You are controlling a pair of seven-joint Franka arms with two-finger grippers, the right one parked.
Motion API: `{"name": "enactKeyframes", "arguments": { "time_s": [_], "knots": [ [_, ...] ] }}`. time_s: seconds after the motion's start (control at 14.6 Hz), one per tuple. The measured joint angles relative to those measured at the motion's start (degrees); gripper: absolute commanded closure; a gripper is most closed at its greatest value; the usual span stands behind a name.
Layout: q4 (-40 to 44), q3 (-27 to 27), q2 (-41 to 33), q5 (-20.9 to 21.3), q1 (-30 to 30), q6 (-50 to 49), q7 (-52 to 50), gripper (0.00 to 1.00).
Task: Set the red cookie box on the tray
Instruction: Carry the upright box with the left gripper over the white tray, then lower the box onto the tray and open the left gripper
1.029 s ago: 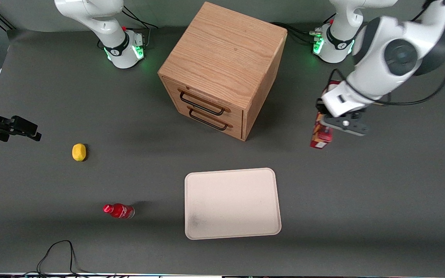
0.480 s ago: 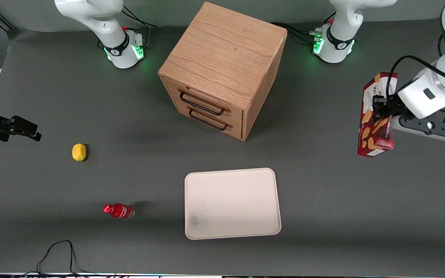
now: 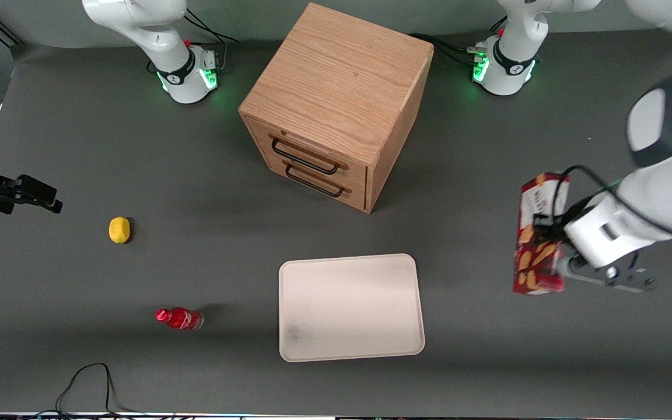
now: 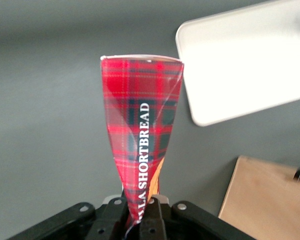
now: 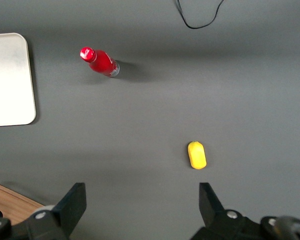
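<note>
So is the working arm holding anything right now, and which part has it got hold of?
Yes. The gripper is shut on the red cookie box, pinching its broad faces near the middle, in the air toward the working arm's end, not yet over the tray.

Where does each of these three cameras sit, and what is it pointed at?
Front view: high up, looking down on the table; shows both arms, the hand shut on the red cookie box.
Left wrist view: on the working arm, looking along the red cookie box toward the tray.
Right wrist view: on the parked arm, facing the tabletop.
All three show the tray.
</note>
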Motion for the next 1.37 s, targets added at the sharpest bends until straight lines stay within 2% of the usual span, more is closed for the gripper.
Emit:
{"name": "enactKeyframes", "arguments": {
  "time_s": [0.27,0.55,0.75,1.03,1.37],
  "knots": [
    [2.35,-0.19,8.33,0.05,-6.16,10.28,-12.27,1.0],
    [2.96,-0.1,14.6,1.22,-9.73,18.4,-19.5,1.0],
    [3.14,-0.03,17.86,3.59,-10.9,22.94,-20.87,1.0],
    [3.43,0.3,22.6,3.91,-10.93,29.26,-20.94,1.0],
    [3.88,0.28,26.11,3.91,-10.99,30.81,-20.94,1.0]
  ]
}}
